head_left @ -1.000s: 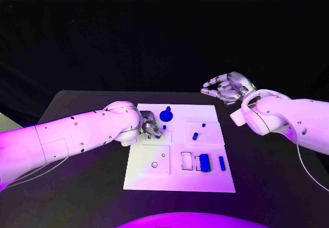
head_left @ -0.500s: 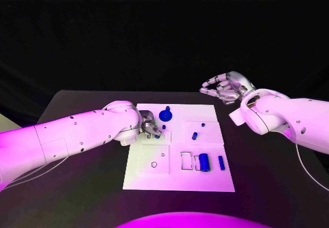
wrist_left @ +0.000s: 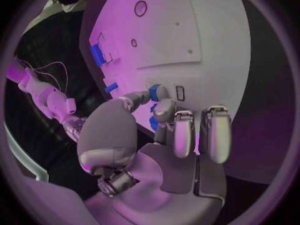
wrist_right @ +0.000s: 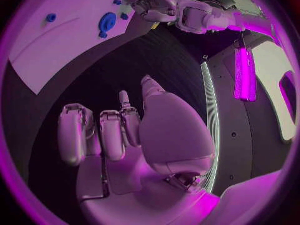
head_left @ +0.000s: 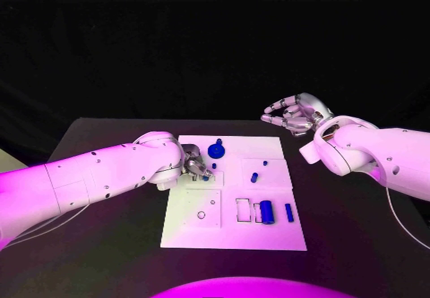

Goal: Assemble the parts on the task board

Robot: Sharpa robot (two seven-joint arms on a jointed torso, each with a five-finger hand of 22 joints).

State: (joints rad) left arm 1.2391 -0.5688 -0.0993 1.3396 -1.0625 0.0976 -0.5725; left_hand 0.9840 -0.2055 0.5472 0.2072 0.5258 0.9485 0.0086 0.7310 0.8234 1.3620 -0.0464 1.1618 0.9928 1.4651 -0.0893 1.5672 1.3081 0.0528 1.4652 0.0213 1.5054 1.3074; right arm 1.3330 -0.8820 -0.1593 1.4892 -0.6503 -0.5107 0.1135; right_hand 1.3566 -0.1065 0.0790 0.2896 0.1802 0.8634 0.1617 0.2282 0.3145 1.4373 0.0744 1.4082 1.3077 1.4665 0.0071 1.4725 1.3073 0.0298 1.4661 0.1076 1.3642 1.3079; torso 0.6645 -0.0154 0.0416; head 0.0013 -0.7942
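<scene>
The white task board (head_left: 233,233) lies in the middle of the black table. My left hand (head_left: 196,166) rests over the board's left side and pinches a small blue part (wrist_left: 154,91) between thumb and a finger, just above the board (wrist_left: 187,30). Beside it are a round blue part (head_left: 216,149) and a small blue peg (head_left: 213,166). Further right lie two short pegs (head_left: 255,177), a blue cylinder (head_left: 267,212) and a thin blue bar (head_left: 289,212). My right hand (head_left: 292,113) hovers beyond the board's far right corner, fingers apart and holding nothing.
The board carries raised square plates (head_left: 202,208) with holes and a rectangular slot (head_left: 243,210). Bare black table (head_left: 107,236) surrounds it on every side. In the right wrist view the round blue part (wrist_right: 106,21) and my left hand (wrist_right: 153,2) lie far off.
</scene>
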